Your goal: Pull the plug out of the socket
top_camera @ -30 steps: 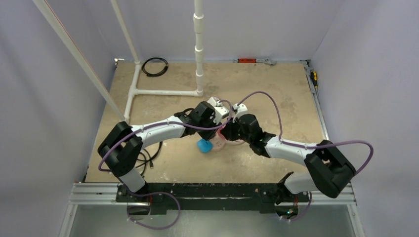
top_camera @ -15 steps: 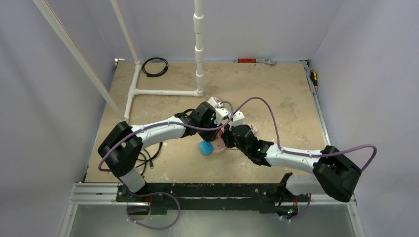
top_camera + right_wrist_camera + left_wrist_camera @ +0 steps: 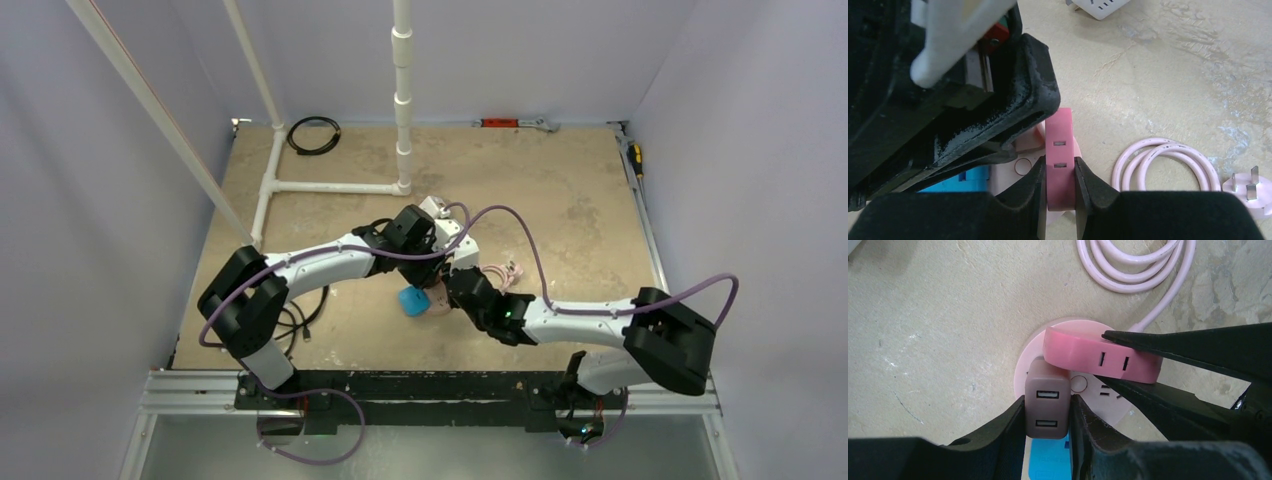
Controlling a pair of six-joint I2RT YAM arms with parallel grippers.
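The socket (image 3: 1025,356), a pale-pink round disc, lies flat on the table, with its face slots beside my fingers. My left gripper (image 3: 1048,412) is shut on a small dusky-pink square plug (image 3: 1047,395) with two USB ports, which stands on the disc. My right gripper (image 3: 1060,172) is shut on a brighter pink block (image 3: 1058,135) with two slots, which is held above the same disc (image 3: 1005,175). The block also shows in the left wrist view (image 3: 1098,352). In the top view both grippers meet over the socket (image 3: 436,298). Its coiled pink cord (image 3: 1168,165) lies to the right.
A blue object (image 3: 411,300) lies against the socket's near-left side. A three-pin plug (image 3: 1248,187) ends the cord. A white adapter (image 3: 1103,7) lies behind. A white pipe frame (image 3: 330,187), a black cable coil (image 3: 313,135) and tools (image 3: 515,123) stand at the back.
My right arm has swung toward the near edge, its gripper turning above the socket and uncovering the coiled cord. My left arm has barely moved.
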